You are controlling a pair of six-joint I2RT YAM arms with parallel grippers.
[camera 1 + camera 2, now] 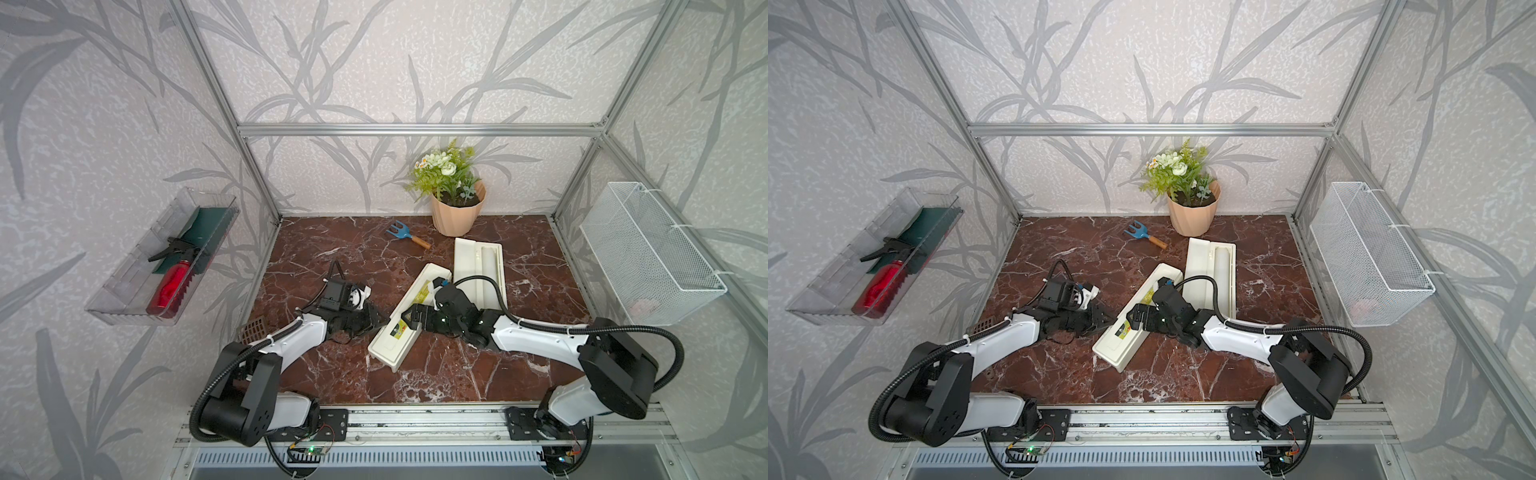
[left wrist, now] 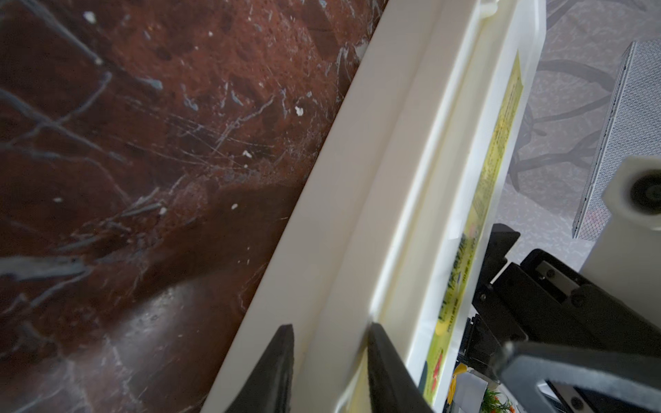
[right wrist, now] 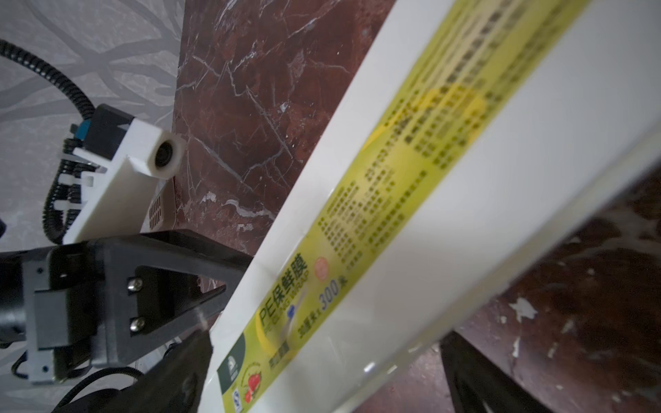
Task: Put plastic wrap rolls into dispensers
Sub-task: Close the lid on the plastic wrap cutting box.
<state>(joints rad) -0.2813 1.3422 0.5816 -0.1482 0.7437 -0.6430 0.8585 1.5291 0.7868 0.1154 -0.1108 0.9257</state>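
Near dispenser (image 1: 390, 347): long cream-white box, lid shut, yellow-green label strip (image 3: 375, 214) along the lid. It lies flat and diagonal on the mid counter (image 1: 332, 249).
Far dispenser (image 1: 467, 257): same box, lid swung open, just beside the first one's far end. A translucent-white plastic wrap roll (image 1: 489, 262) lies lengthwise in its tray.

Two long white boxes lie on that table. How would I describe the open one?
Find the peach flowerpot at the back of the table. Right in front lies the open box, a pale roll showing inside. Its neighbour is shut and carries a yellow-green label.
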